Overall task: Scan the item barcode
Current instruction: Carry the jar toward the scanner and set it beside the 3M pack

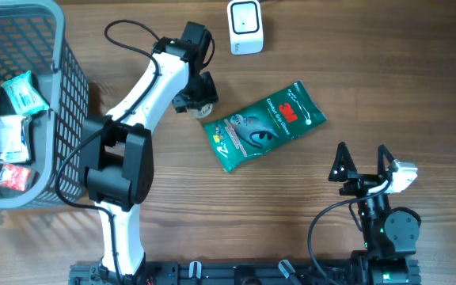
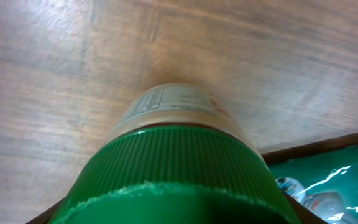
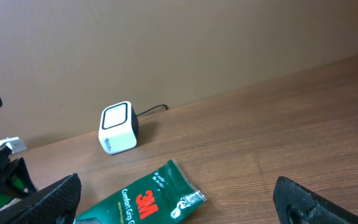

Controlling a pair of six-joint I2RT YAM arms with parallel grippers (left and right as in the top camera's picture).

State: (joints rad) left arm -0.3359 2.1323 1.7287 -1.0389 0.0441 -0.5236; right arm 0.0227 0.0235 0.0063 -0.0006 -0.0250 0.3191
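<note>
Overhead, nearest our base, the right gripper (image 1: 362,150) hangs over the desk (image 1: 418,79) with its jaws spread wide and nothing in them. Just beyond it lies one green 3M pouch (image 1: 264,125), flat on the wood. Further out, our left gripper (image 1: 196,93) is opening around the one bottle's ribbed green cap, low above the desk and just left of the pouch. Farthest away stands one white scanner (image 1: 246,26), near the bottle but apart from it.

To do this step well, we judge that the bottle must be carried up to the scanner's face and rolled until its printed panel meets the window, then held steady. We cannot tell where the barcode sits. One basket (image 1: 70,79) at the left holds three packets that we can count.
</note>
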